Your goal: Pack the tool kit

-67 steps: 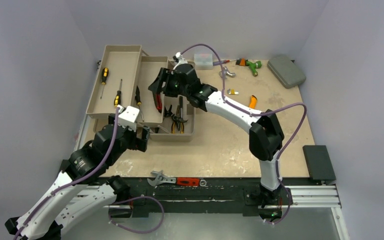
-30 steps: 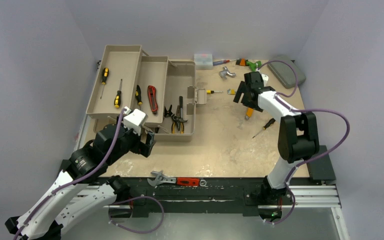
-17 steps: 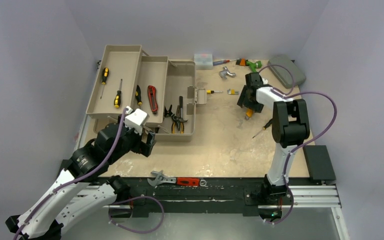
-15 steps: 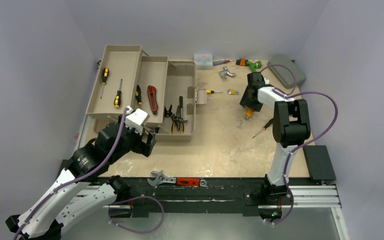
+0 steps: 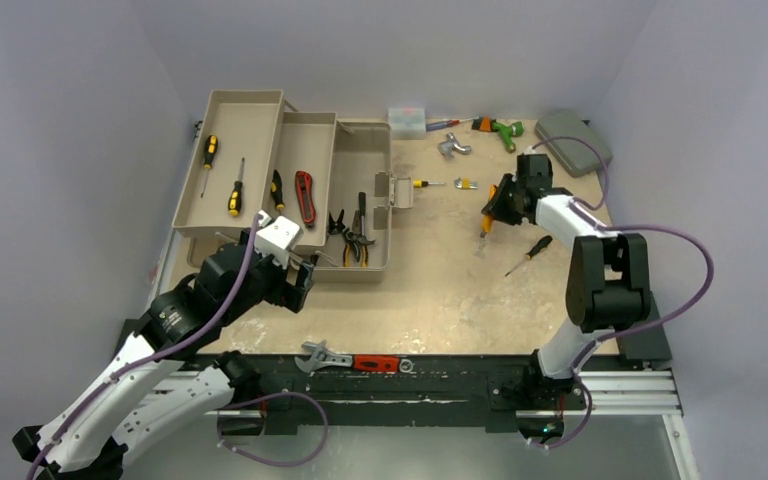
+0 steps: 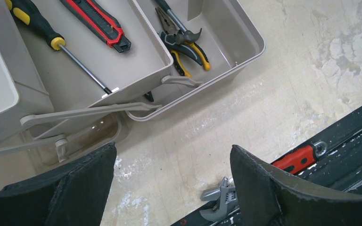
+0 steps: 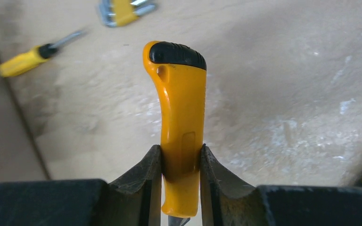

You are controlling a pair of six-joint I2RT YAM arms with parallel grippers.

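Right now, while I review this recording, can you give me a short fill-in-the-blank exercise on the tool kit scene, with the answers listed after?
The yellow-handled tool is clamped by the ____ gripper.
The left gripper hovers near the toolbox with its jaws ____.
The red utility knife lies in the toolbox's ____ tray.
Missing words: right; open; middle.

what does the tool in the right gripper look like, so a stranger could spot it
Start at the open beige toolbox and look to its right, where the right gripper is shut on it. It is a curved orange-yellow tool with a black end cap, much chunkier than the thin screwdriver lying nearby.
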